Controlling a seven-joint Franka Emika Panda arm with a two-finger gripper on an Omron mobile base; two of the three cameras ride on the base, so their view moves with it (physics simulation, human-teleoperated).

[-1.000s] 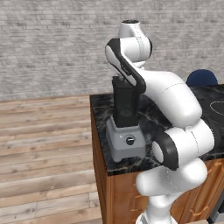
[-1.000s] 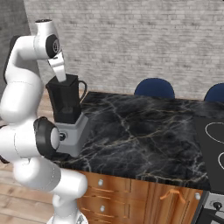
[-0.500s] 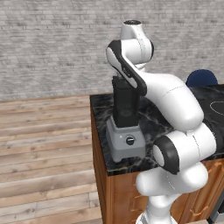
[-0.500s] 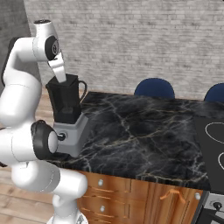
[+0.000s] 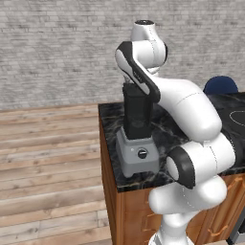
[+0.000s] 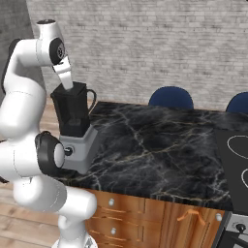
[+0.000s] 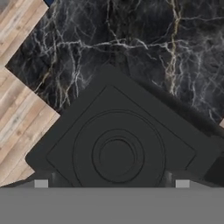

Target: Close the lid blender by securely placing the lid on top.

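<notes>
The blender (image 5: 138,115) stands at the left end of the dark marble counter: a tall black jar on a light grey base (image 5: 139,154) with a round knob. From the right base view the blender (image 6: 71,110) shows its handle toward the chairs. The black squarish lid (image 7: 116,154) lies flat on the jar's top, seen straight from above with its round rings centred. My gripper (image 7: 111,183) hovers just over the lid, open, one fingertip (image 7: 41,183) off each side and apart from it. The hand (image 6: 65,77) points down at the jar.
The marble counter (image 6: 155,145) stretches right toward a black cooktop (image 6: 235,155). Two blue chairs (image 6: 170,98) stand behind it. A wooden floor (image 5: 48,158) lies left of the counter edge, and a brick wall closes the back.
The jaws have gone from shut to wide open, letting go of the lid on the jar. The arm has barely moved.
</notes>
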